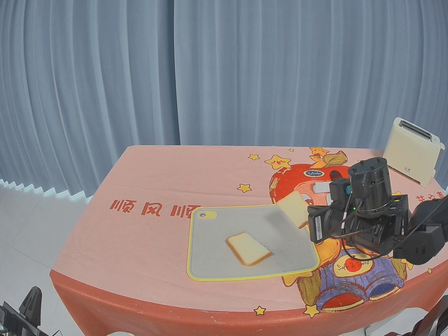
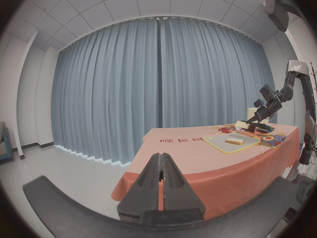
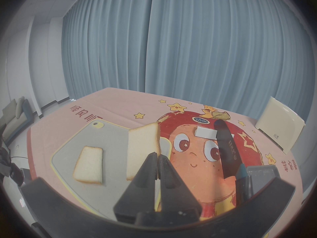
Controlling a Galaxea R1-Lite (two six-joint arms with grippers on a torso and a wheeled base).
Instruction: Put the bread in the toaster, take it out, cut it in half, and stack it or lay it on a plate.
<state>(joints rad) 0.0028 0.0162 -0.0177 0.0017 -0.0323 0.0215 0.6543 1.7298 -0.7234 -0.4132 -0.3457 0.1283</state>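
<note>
Over the right edge of the cutting board (image 1: pixel 210 257), right claw (image 3: pixel 157 156) pinches a bread half (image 3: pixel 142 147); best lower it level, squarely onto the lying half (image 1: pixel 248 248).

The right arm (image 1: pixel 420 229) reaches in over the table's (image 1: pixel 154 178) right side with the wrist bent. The right gripper (image 3: pixel 158 156) points toward the table's middle, jaws pinched on one edge of a bread half (image 3: pixel 142 149), which is held tilted and raised off the table. The left gripper (image 2: pixel 161 157) sits low, off the table's left front corner and well apart from it. Its jaws are pressed together on nothing and aimed toward the table.
</note>
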